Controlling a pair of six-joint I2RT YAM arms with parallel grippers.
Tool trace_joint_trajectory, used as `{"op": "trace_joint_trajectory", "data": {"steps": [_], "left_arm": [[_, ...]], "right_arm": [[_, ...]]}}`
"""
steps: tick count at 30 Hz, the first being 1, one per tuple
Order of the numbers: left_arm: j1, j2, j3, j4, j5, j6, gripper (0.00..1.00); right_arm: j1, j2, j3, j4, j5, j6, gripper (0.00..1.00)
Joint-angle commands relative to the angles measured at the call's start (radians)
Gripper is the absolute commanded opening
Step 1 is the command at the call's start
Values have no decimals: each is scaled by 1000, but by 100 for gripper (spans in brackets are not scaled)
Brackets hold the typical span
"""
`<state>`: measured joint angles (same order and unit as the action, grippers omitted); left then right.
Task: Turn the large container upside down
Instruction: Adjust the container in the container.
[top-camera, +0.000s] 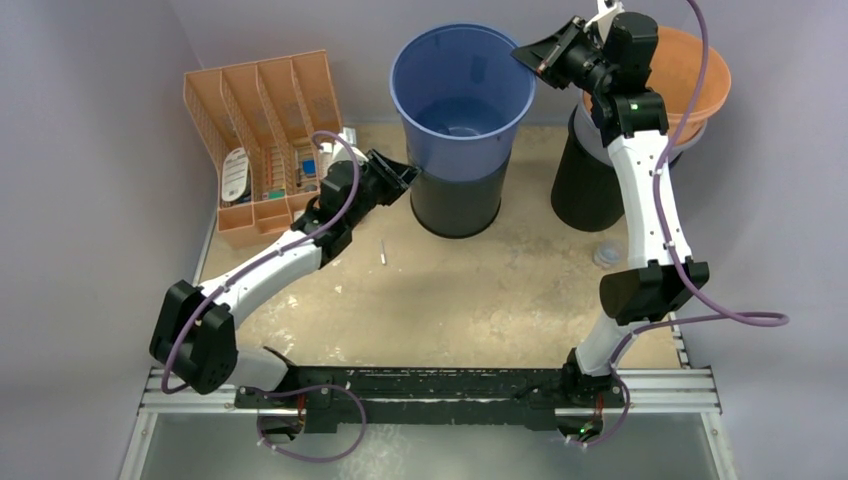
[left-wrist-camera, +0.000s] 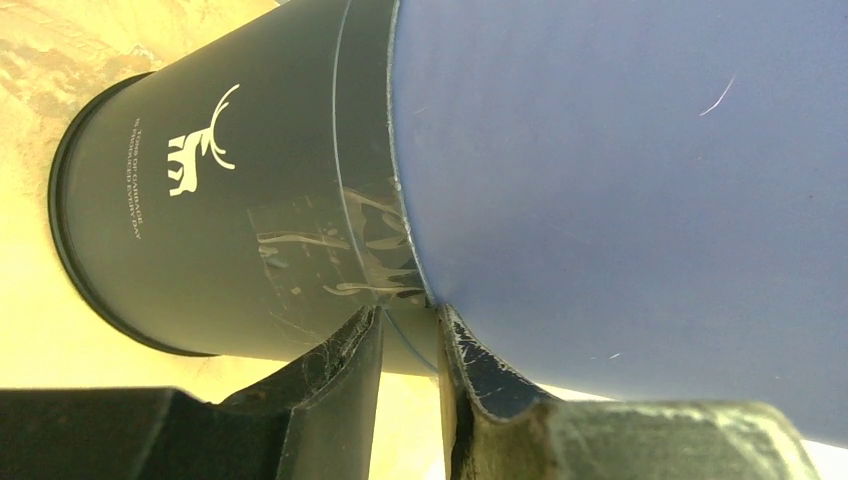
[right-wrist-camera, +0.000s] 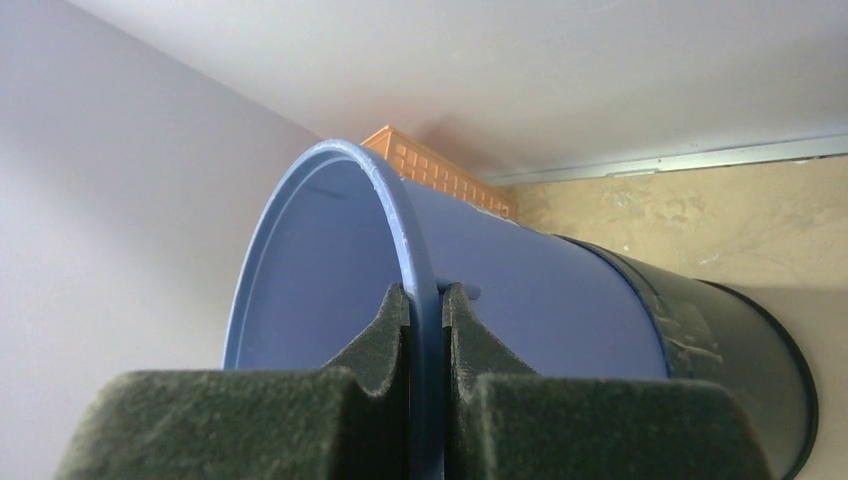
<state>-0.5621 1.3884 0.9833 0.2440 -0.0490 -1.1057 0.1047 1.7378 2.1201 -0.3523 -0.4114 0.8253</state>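
Observation:
The large blue container (top-camera: 462, 100) stands upright, nested in a black container (top-camera: 457, 205) at the back middle of the table. My right gripper (top-camera: 525, 52) is shut on the blue rim's right side; in the right wrist view the rim (right-wrist-camera: 400, 215) runs between the two fingers of the gripper (right-wrist-camera: 425, 295). My left gripper (top-camera: 410, 176) touches the left wall where blue meets black. In the left wrist view its jaws (left-wrist-camera: 410, 315) stand a little apart, one tip on the black wall (left-wrist-camera: 220, 200), one on the blue wall (left-wrist-camera: 620, 180), nothing between them.
An orange slotted organizer (top-camera: 265, 130) with small items stands at the back left. An orange bowl (top-camera: 700, 70) sits on a second black container (top-camera: 590, 185) at the back right. A small white stick (top-camera: 382, 252) and a clear lid (top-camera: 607, 252) lie on the table.

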Motion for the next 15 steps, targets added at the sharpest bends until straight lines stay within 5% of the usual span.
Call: {"op": "trace_joint_trajectory", "data": {"steps": [1,8,15], "left_arm": [[-12,36,-1,18,-14,-31,23],[-13,61,34,-24,-27,-55,1],[-13,81,82,-69,-31,-51,0]], "right_arm": [[25,-112,52,265,-81,130,0],[30,-103,108,254,-91,135,0],[30,-103,162,251,-100,140,0]]}}
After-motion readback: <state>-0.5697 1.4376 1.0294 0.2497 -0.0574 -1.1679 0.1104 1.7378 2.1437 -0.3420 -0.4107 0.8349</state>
